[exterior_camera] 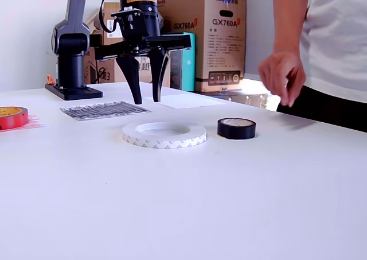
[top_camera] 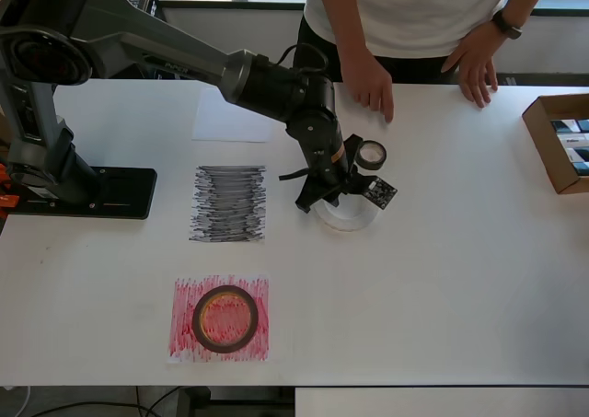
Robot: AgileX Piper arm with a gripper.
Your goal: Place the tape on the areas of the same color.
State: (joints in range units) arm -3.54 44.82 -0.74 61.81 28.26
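**One roll placed, two waiting on the bare desk**

The wide dark-red tape ring with the yellowish core (top_camera: 225, 318) is already lying flat on the red-scribbled paper patch (top_camera: 184, 334), near the front edge of the white desk (top_camera: 442, 288) in the overhead view. That part of the task looks finished.

The other two rolls are sitting on bare desk, off any patch. The wide, flat white tape ring (exterior_camera: 164, 134) is lying directly below the black arm's gripper (exterior_camera: 144, 93), and the small black tape ring (exterior_camera: 236, 128) is resting just beside it, on the exterior view's right. The grey-black scribbled paper patch (top_camera: 228, 203) is lying empty to the overhead view's left of the gripper, and the plain white paper sheet (top_camera: 233, 118) is lying empty farther back, toward the far edge of the desk.

The gripper is pointing straight down with its two dark fingers spread apart, holding nothing. In the exterior view its tips are hanging above the far rim of the white ring, not touching it.

The black ring is the one being lined up for pickup; the white ring and its patch would then be left.

A person in a white shirt is standing at the far side of the desk, one hand (top_camera: 372, 84) resting close to the black ring.
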